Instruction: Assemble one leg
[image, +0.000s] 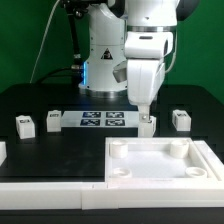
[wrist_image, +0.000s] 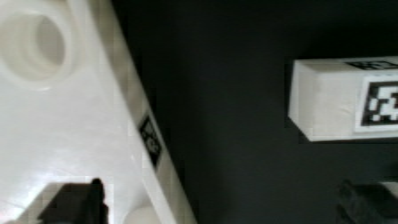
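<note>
Just to one side of the pincer (image: 146, 117) lies the leg (wrist_image: 347, 98)

Black table (image: 60, 150), marker board (image: 102, 121), scattered small white legs (image: 25, 125), large white tray part (image: 160, 166).

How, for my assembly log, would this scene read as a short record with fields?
end effector: open, empty, low, close to the nearest leg
nearest leg: on the table by the tray part's far edge
other legs, exterior view's left to right: first leg, second leg, last leg, all loose
tray part: flat in front, visible sockets empty
marker board: behind, between the legs
</note>
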